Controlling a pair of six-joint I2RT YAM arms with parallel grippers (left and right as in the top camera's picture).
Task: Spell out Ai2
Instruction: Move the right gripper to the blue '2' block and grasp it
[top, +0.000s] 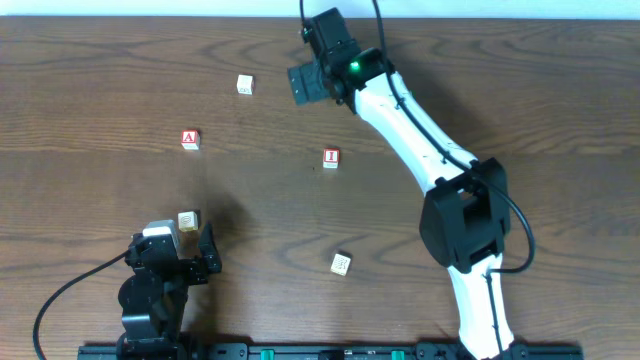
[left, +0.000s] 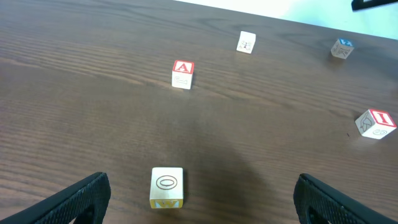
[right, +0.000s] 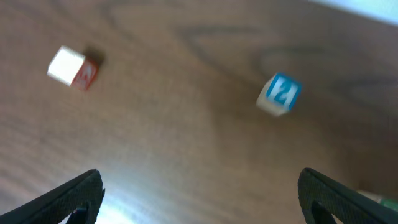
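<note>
Likely light and rigid, the upper-right 2 block suits a pinch across flat faces by the empty, spread right gripper.

The right arm is long, with smooth white tubes and big black joints. A small green light glows near its far end. The left arm is black all over, with a little silver-white box on top. A thin black cable loops out from it. The left fingers are black and wedge-shaped. The right fingers look the same.
</note>
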